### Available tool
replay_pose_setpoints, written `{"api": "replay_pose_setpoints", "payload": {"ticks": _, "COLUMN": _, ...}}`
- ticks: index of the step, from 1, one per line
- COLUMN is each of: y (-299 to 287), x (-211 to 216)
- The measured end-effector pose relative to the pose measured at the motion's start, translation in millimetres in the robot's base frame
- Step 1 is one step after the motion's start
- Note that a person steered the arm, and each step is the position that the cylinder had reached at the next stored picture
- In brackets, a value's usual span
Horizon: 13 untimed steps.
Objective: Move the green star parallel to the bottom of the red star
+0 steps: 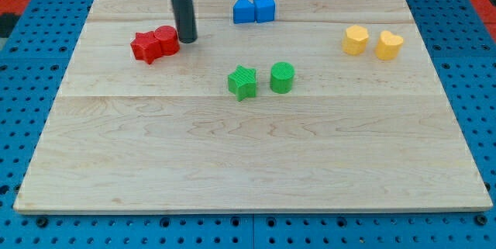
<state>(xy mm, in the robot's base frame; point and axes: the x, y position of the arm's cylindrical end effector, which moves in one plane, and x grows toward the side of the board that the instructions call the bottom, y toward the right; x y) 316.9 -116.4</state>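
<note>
Wooden bench (256, 164). Dark rod descending from the top edge, tip (187, 39) just right of the red cylinder (167, 39), near the top-left corner. No hand fitted. Green star (242, 82) mid-bench, beside green cylinder (282, 77).

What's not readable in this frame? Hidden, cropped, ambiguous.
- Rod above my tip: cut off by the view's top edge, so the arm is unseen.
- Tip against red cylinder: touching or just apart, cannot tell from this angle.
- Red star: its right side is hidden by the cylinder.
</note>
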Motion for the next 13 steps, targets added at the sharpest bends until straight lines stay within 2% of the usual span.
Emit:
{"api": "replay_pose_setpoints", "payload": {"ticks": 1, "y": -25, "x": 0}}
{"api": "replay_pose_setpoints", "payload": {"ticks": 2, "y": -32, "x": 18}}
{"api": "replay_pose_setpoints", "payload": {"ticks": 5, "y": 57, "x": 97}}
{"api": "replay_pose_setpoints", "payload": {"ticks": 7, "y": 101, "x": 99}}
{"api": "replay_pose_setpoints", "payload": {"ticks": 10, "y": 101, "x": 96}}
{"api": "replay_pose_setpoints", "payload": {"ticks": 11, "y": 101, "x": 67}}
{"api": "replay_pose_setpoints", "payload": {"ticks": 12, "y": 128, "x": 43}}
{"api": "replay_pose_setpoints", "payload": {"ticks": 13, "y": 198, "x": 50}}
